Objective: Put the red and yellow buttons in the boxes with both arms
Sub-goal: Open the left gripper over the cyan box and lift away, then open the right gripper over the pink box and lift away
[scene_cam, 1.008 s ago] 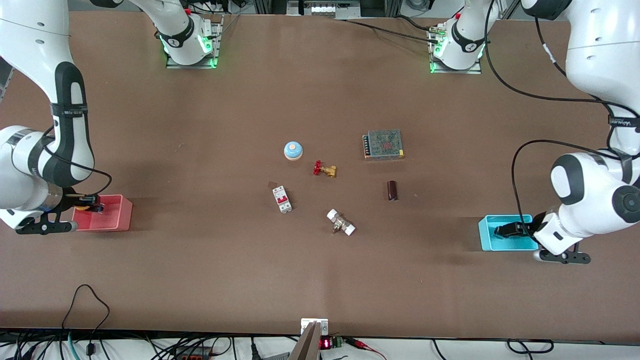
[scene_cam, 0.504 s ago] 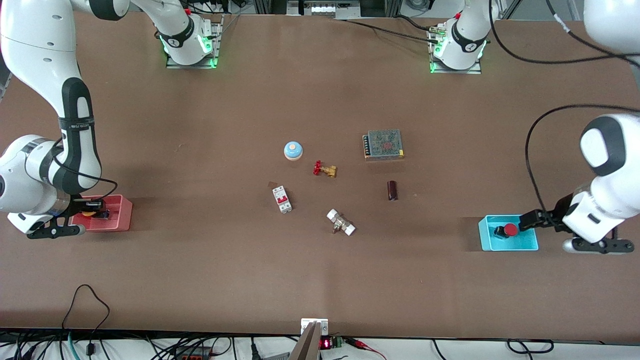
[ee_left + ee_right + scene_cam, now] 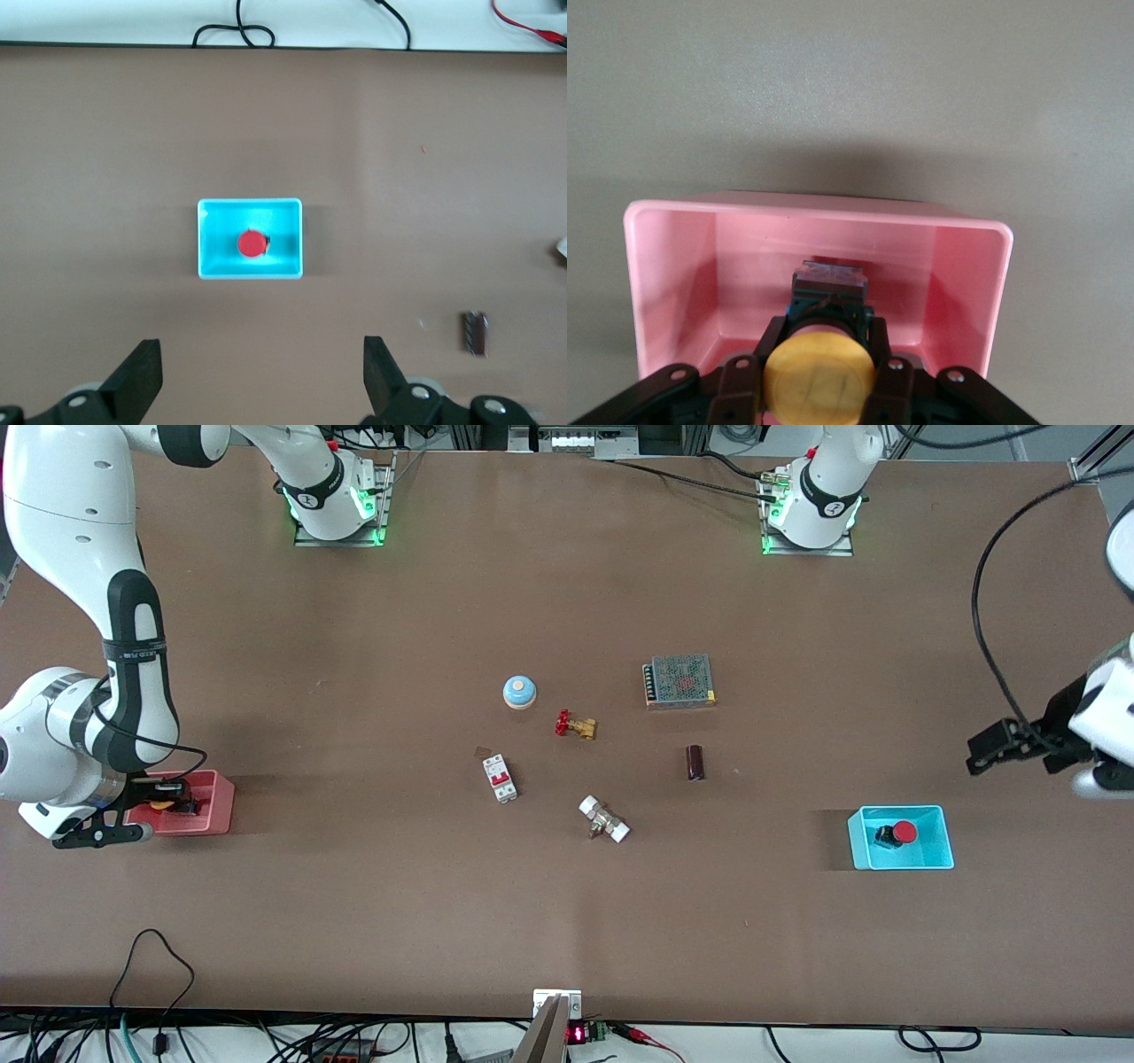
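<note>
The red button [image 3: 903, 832] lies free in the cyan box [image 3: 855, 843]. In the left wrist view the red button [image 3: 252, 243] sits in the cyan box [image 3: 205, 241] well below the camera. My left gripper [image 3: 990, 749] is open and empty, raised in the air beside the cyan box; its own view shows the left gripper [image 3: 261, 381] spread wide. My right gripper [image 3: 174, 798] is low inside the pink box [image 3: 221, 804], shut on the yellow button [image 3: 160, 804]. In the right wrist view the right gripper [image 3: 827, 329] flanks the yellow button [image 3: 819, 376] over the pink box's floor [image 3: 673, 266].
Mid-table lie a light-blue dome [image 3: 520, 692], a red-handled brass valve [image 3: 575, 725], a mesh power supply [image 3: 679, 680], a circuit breaker [image 3: 500, 778], a brown cylinder [image 3: 695, 762] and a white-ended brass fitting [image 3: 604, 819].
My left gripper has let go of the red button, lifted out of the cyan box and drawn away from it. My right gripper has stayed in the pink box with the yellow button.
</note>
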{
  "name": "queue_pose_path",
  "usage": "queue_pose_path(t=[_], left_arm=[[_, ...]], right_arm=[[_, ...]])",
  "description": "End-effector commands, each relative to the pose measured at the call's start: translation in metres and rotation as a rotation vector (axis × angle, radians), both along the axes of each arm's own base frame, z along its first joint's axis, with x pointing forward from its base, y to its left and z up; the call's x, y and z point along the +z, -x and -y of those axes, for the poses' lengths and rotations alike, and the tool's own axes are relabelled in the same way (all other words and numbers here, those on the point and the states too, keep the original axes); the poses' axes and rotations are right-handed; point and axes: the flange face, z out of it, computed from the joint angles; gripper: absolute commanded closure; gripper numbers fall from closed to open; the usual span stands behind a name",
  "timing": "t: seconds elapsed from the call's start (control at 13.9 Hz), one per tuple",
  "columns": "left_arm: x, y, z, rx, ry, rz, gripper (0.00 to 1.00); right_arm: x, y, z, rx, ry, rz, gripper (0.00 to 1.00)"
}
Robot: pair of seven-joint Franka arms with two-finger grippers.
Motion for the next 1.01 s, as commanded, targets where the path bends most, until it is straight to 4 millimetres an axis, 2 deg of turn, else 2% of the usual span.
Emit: queue_pose_path(t=[0.0, 0.07, 0.14, 0.29, 0.43, 0.58, 0.72, 0.86, 0.94], left_arm=[[0.031, 0.034, 0.007, -0.024, -0.018, -0.013, 0.0], [0.039, 0.044, 0.012, -0.044, -0.017, -0.008, 0.0], [0.045, 0.054, 0.011, -0.071, -0.018, -0.002, 0.0], [0.053, 0.074, 0.011, -0.101, -0.005, 0.006, 0.0], [0.049, 0.085, 0.012, -0.1, -0.001, 0.011, 0.0], [0.041, 0.09, 0.014, -0.102, -0.003, 0.031, 0.0], [0.041, 0.091, 0.013, -0.1, -0.004, 0.029, 0.0], [0.043, 0.09, 0.014, -0.088, -0.001, 0.014, 0.0], [0.042, 0.092, 0.015, -0.088, 0.0, 0.003, 0.0]], right_arm=[[-0.001, -0.001, 0.001, 0.012, -0.02, 0.013, 0.62], [0.0, -0.001, 0.0, 0.007, -0.026, 0.016, 0.28], [0.001, -0.001, -0.002, -0.006, -0.048, 0.02, 0.0], [0.004, -0.002, -0.007, -0.006, -0.055, 0.023, 0.0], [0.028, -0.002, -0.008, -0.008, -0.075, 0.032, 0.0], [0.076, -0.001, -0.015, -0.009, -0.11, 0.05, 0.0], [0.133, 0.003, -0.024, 0.006, -0.145, 0.086, 0.0], [0.185, 0.011, -0.046, 0.039, -0.174, 0.112, 0.0], [0.202, 0.015, -0.058, 0.045, -0.189, 0.107, 0.0]])
